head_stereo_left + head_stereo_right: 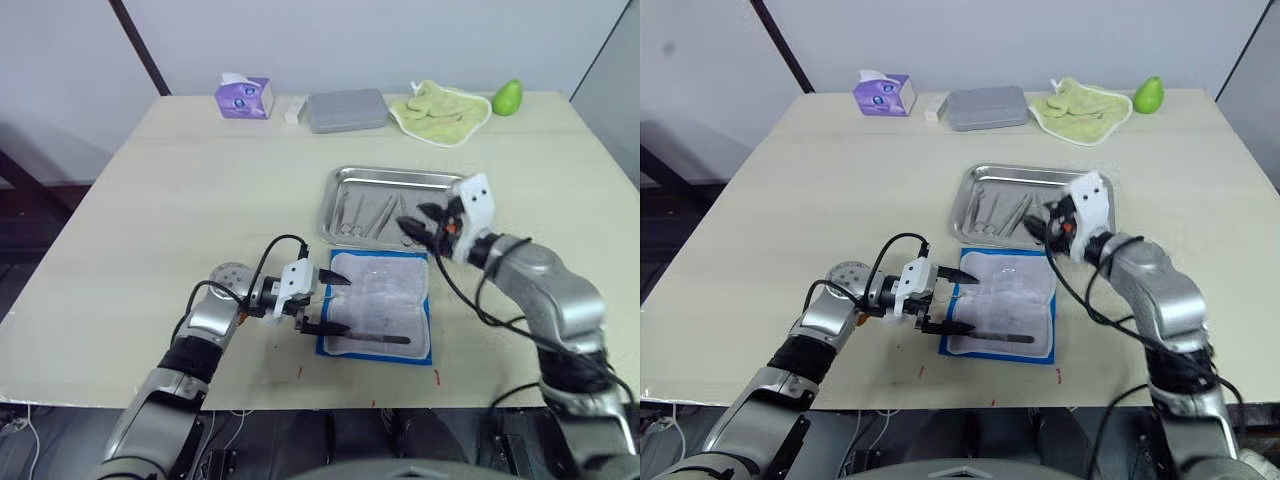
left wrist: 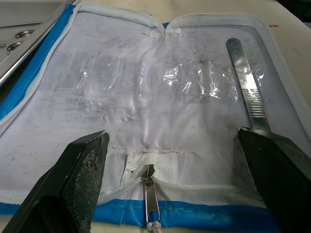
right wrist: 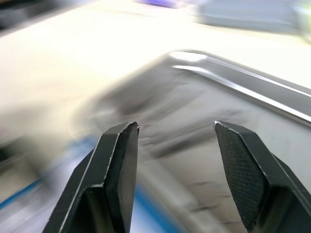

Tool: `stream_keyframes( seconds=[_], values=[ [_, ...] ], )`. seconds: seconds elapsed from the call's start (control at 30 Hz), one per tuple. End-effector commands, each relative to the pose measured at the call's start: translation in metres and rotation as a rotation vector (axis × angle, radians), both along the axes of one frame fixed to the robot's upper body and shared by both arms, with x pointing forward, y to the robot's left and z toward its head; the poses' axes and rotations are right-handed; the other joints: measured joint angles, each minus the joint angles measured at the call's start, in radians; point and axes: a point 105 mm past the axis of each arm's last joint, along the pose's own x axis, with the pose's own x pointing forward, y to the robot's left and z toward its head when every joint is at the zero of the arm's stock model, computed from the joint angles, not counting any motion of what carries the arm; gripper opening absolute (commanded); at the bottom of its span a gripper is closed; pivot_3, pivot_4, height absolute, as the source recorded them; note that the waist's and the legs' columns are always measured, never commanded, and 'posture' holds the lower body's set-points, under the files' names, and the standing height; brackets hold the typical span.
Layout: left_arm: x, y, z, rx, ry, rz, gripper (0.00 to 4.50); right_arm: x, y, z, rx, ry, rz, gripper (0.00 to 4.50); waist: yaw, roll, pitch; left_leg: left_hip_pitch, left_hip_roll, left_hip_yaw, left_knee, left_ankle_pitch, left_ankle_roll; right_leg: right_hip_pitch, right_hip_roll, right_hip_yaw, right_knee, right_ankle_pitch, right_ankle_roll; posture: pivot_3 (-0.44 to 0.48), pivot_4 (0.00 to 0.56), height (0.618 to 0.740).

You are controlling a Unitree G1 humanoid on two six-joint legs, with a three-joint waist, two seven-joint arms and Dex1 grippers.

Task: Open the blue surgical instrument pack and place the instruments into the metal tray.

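The blue surgical instrument pack (image 1: 378,305) lies unfolded on the table, white lining up, just in front of the metal tray (image 1: 400,173). Several silvery instruments (image 1: 362,215) rest in the tray's left half. One flat steel tool (image 2: 248,92) still lies on the lining along the pack's near edge. My left gripper (image 1: 346,304) is open at the pack's left edge, its fingers (image 2: 80,170) spread either side of the zipper pull. My right gripper (image 1: 415,222) is moving fast, open and empty over the tray's near right corner, with the tray rim (image 3: 243,85) just ahead.
Along the table's far edge stand a purple tissue box (image 1: 244,97), a small white item (image 1: 294,110), a grey flat box (image 1: 347,110), a yellow-green cloth (image 1: 440,108) and a green fruit (image 1: 508,97). Red tape marks dot the front edge.
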Motion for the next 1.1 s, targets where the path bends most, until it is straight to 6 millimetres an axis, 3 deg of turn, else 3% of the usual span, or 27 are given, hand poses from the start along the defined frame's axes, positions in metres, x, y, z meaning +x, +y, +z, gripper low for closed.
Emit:
stream_keyframes(
  seconds=[0.03,0.27,0.43,0.57,0.77,0.9,1.1],
  values=[
    [-0.015,0.020,-0.041,0.114,0.159,0.044,4.50,-0.033,0.002,0.014,-0.015,-0.062,0.190,2.79,-0.002,-0.002,0.001,0.001,0.000,0.000,0.000,0.000,0.000,0.000,0.000,0.000,0.000,0.000,0.000,0.000,0.150,0.740],
    [-0.012,0.025,-0.041,0.125,0.162,0.036,4.50,-0.080,-0.023,-0.005,-0.154,-0.022,0.428,2.79,0.000,-0.005,0.003,0.001,0.001,-0.001,0.001,0.000,0.000,0.001,0.005,0.000,0.000,0.000,0.000,0.000,0.150,0.740],
    [-0.013,0.027,-0.041,0.127,0.157,0.035,4.50,-0.088,-0.058,-0.007,-0.221,-0.013,0.411,2.79,0.001,-0.008,0.006,0.001,0.001,-0.001,0.001,0.000,0.000,0.001,0.005,0.000,0.000,0.000,0.000,0.000,0.150,0.740],
    [-0.014,0.029,-0.041,0.129,0.156,0.038,4.50,-0.102,-0.082,-0.013,-0.238,0.039,0.374,4.43,-0.001,-0.009,0.006,0.001,0.001,-0.001,0.001,0.000,0.000,0.001,0.005,0.001,0.000,0.000,0.000,0.000,0.150,0.740],
    [-0.015,0.031,-0.039,0.130,0.156,0.039,4.50,-0.109,-0.100,-0.016,-0.295,0.023,0.326,4.43,-0.001,-0.009,0.006,0.002,0.002,-0.001,0.001,0.000,0.000,0.001,0.007,0.003,0.000,-0.002,0.002,0.000,0.150,0.740],
    [-0.014,0.031,-0.039,0.132,0.155,0.037,4.50,-0.109,-0.089,-0.020,-0.275,0.025,0.341,4.43,-0.002,-0.009,0.006,0.002,0.002,0.000,0.001,0.000,0.000,0.001,0.008,0.004,0.000,-0.002,0.003,0.000,0.150,0.740],
    [-0.011,0.029,-0.039,0.138,0.155,0.034,4.50,-0.087,-0.043,-0.051,-0.346,-0.022,0.395,4.43,0.000,-0.009,0.006,0.004,0.005,0.000,0.001,0.000,0.000,0.001,0.012,0.005,0.000,-0.001,0.002,0.000,0.150,0.740]
  ],
)
